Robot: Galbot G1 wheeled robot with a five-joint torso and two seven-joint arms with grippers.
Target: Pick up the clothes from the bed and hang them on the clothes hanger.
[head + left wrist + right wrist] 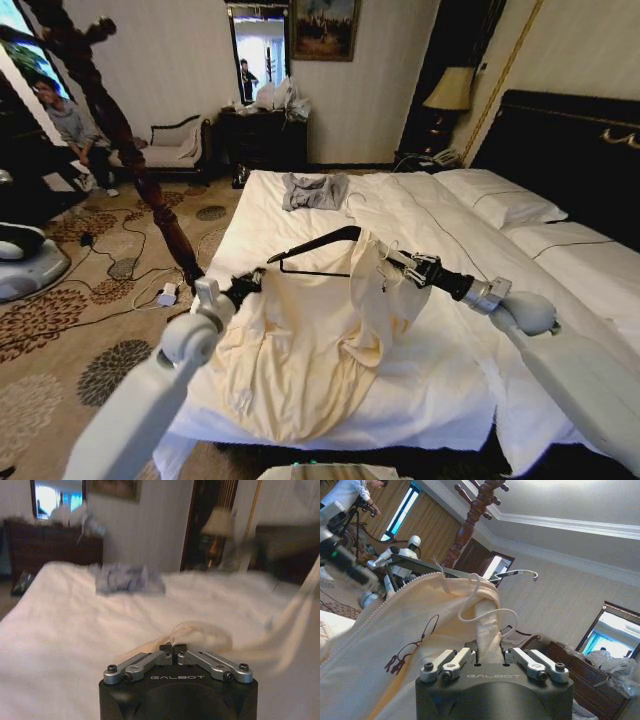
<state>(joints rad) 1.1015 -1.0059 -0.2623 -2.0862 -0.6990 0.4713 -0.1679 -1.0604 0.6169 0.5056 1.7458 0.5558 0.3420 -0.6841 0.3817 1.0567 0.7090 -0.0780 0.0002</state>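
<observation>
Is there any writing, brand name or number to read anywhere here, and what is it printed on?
"GALBOT": on the black body of the left hand, just behind its fingers.
"GALBOT": on the black body of the right hand, in the same place.
The dark red print on the clothes is too unclear to read.
No other writing is readable.

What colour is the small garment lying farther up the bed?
Grey; the small garment shows best in the head view.

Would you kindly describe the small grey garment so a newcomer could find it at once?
Start at the wide white bed. Near its far end lies the small grey garment, crumpled and flat. The cream shirt nearer the robot is far larger, pale and partly lifted.
</observation>
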